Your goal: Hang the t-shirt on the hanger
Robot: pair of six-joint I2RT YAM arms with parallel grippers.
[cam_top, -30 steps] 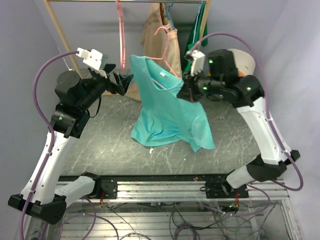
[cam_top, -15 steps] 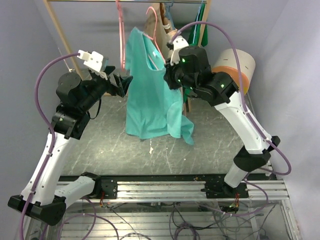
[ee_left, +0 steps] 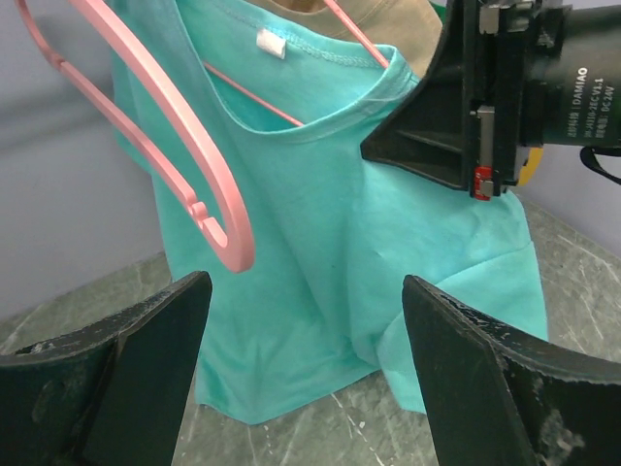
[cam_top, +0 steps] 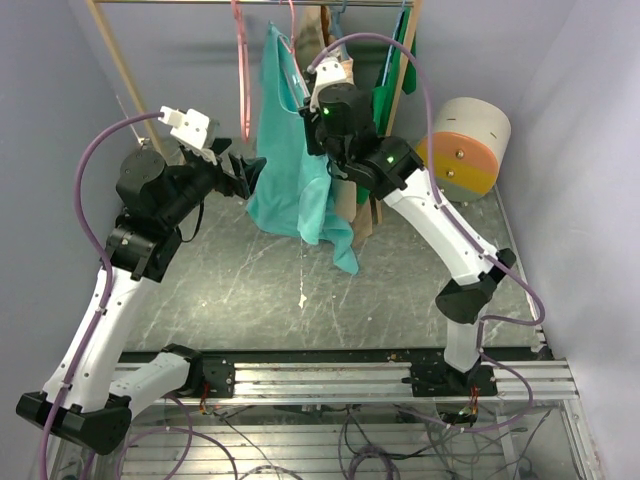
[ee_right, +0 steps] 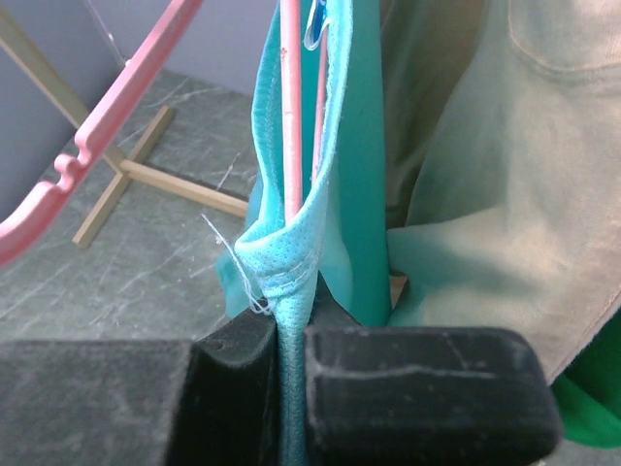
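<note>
From above, the right gripper (cam_top: 313, 112) is raised close to the rail (cam_top: 180, 3), with the t-shirt (cam_top: 285, 160) hanging from it in a long teal drape. The lower hem sits clear of the table (cam_top: 200, 290). That view does not show the grip itself, but the right wrist camera does: the jaws are pressed together on a bunched fold of teal cloth, and the thin pink rods of the hanger (ee_right: 291, 107) run down inside the fold to the pinch. The left wrist camera shows the front of the shirt, with a pink rod crossing inside the neck opening below the white label. I cannot tell whether the hanger's hook sits on the rail. The left gripper (ee_left: 306, 291) has its jaws spread wide with nothing between them; it is level with the shirt's left edge and apart from it. A second pink hanger (cam_top: 243, 80) dangles between that gripper and the shirt. Behind the shirt, a beige garment (ee_right: 485, 146) and a dark green garment (cam_top: 390, 85) crowd the rail. A cream-and-orange drum (cam_top: 465, 145) stands to the right.
</note>
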